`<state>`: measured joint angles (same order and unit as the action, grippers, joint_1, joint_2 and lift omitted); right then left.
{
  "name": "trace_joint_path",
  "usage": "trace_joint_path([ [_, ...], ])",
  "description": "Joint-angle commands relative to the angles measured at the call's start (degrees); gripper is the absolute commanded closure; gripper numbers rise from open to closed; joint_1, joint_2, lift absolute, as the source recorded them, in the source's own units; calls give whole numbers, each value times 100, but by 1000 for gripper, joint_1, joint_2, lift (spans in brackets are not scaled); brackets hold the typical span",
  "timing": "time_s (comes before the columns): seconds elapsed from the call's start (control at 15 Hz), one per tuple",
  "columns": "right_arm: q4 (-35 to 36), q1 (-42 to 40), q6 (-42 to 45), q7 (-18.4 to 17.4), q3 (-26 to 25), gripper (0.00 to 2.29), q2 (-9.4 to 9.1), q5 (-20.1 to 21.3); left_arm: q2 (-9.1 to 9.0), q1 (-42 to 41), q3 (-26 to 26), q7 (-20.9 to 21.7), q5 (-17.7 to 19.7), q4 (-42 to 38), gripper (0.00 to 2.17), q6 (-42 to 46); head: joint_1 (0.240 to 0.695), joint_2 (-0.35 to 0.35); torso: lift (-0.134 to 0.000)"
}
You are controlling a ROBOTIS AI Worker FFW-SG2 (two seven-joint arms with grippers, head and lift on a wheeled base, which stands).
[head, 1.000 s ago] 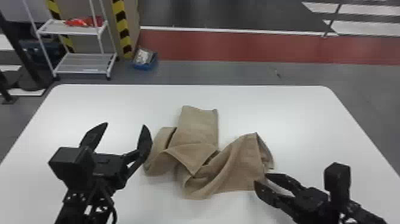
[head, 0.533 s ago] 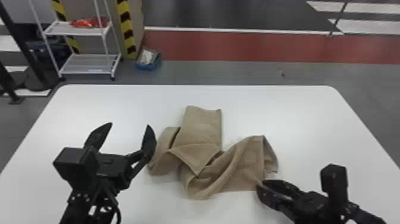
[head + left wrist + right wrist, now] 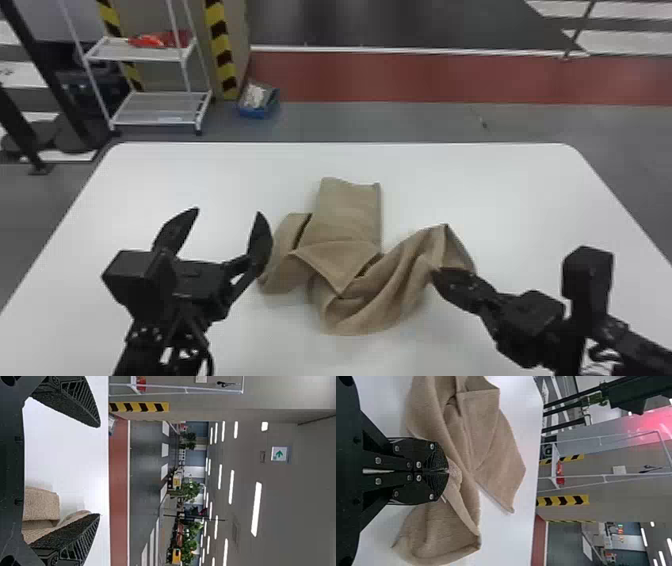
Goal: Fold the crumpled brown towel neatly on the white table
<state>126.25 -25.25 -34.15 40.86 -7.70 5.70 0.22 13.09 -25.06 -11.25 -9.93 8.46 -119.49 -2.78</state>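
Note:
The brown towel [image 3: 350, 215] lies crumpled on the white table [image 3: 475, 180], with a flat panel toward the far side and loose folds nearer and to the right. My right gripper [image 3: 437, 274] is at the towel's right part; in the right wrist view the same gripper [image 3: 447, 471] is shut on a pinched bit of the towel [image 3: 490, 435]. Left of the towel, my left gripper [image 3: 227, 215] stands open with its fingers wide apart. In the left wrist view nothing is between the fingers of this gripper [image 3: 99, 471], and the towel [image 3: 41, 504] lies beyond and beside one of them.
Past the table's far edge, a white shelf rack [image 3: 155, 107] with red items stands at the left, and a blue box [image 3: 257, 102] sits on the floor beside a striped pillar [image 3: 220, 50].
The right gripper, with its fingers apart at the towel's right edge a second ago, has closed on the cloth. The towel's right part is slightly drawn up there. The left gripper holds its open pose.

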Motion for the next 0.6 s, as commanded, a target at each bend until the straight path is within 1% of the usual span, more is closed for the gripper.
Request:
trace_joint_path([
  [0.0, 488, 108, -97, -228, -39, 1804, -43, -286, 1, -25, 0, 0, -2, -13, 83, 0, 695, -6, -124],
  [0.07, 681, 213, -114, -395, -311, 1804, -78, -681, 1, -43, 0, 0, -11, -21, 83, 0, 695, -2, -124],
  [0.13, 717, 345, -149, -623, -671, 1804, -78, -1059, 1, -69, 0, 0, -20, -39, 83, 0, 695, -1, -124],
  [0.2, 585, 539, -202, -1045, -1181, 1804, -78, -1437, 1, -113, 9, -9, -73, -83, 83, 0, 695, -17, -124],
  [0.27, 180, 653, -167, -1467, -1603, 1804, -78, -1780, 1, -131, 9, -44, -99, -83, 83, 18, 695, -17, -124],
  [0.33, -197, 697, -97, -1722, -1867, 1801, -43, -2052, 1, -148, 26, -44, -99, -83, 83, 35, 695, -88, -124],
  [0.4, -575, 723, -185, -1783, -1999, 1801, 1, -2043, 1, -148, 35, -44, -99, -83, 83, 53, 695, -135, -124],
  [0.47, -716, 670, -237, -1634, -2025, 1801, 1, -1947, -8, -131, 26, -44, -90, -74, 83, 53, 695, -179, -124],
  [0.53, -830, 521, -290, -1467, -1893, 1801, 1, -1753, 1, -105, 0, -9, -90, -74, 83, 53, 695, -225, -124],
])
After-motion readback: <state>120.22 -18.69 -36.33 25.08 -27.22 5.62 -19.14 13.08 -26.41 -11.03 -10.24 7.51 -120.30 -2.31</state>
